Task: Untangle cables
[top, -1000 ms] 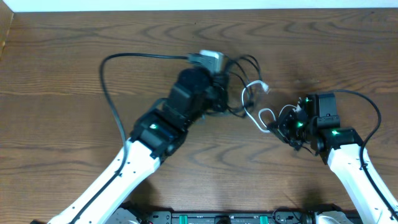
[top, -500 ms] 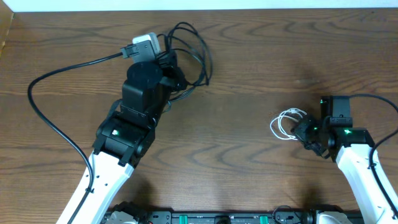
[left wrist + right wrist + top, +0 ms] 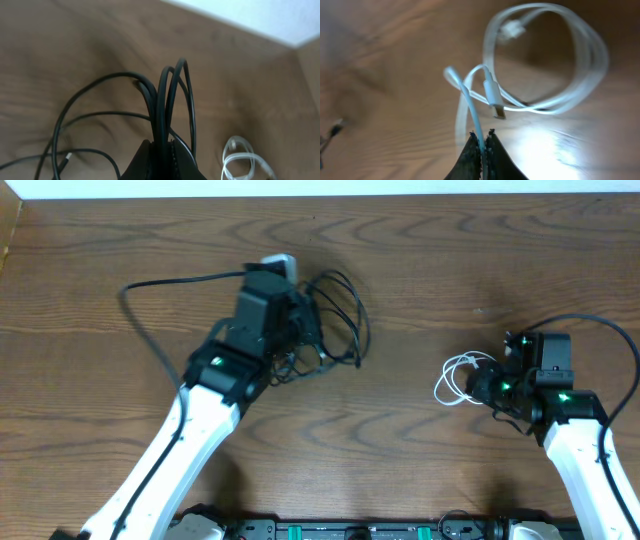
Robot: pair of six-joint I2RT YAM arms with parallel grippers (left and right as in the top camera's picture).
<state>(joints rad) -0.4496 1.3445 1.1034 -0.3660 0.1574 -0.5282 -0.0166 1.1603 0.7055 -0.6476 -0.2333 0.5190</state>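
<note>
At the bottom centre of the left wrist view, the fingers of the left gripper [image 3: 162, 157] are being pressed together on a bundle of black cables [image 3: 167, 95], with several strands being pinched at once. From that pinch the strands are being carried up in tall loops, and others are trailing down toward the lower left of the frame. In the overhead view the same bundle is being held at upper centre, just right of the gripper, its loops overlapping one another.

At the bottom centre of the right wrist view, the fingers of the right gripper [image 3: 481, 150] are being closed on one thin strand of the white cable [image 3: 592, 55]. The rest of it is being left in a loose coil toward the upper right. In the overhead view this coil is being held right of centre over the table [image 3: 400, 260], well apart from the black bundle.

The task is judged to be partly done, since white is being held clear of black. The black cables are judged as not yet parted from each other. How they are crossing inside the bundle cannot be told.
</note>
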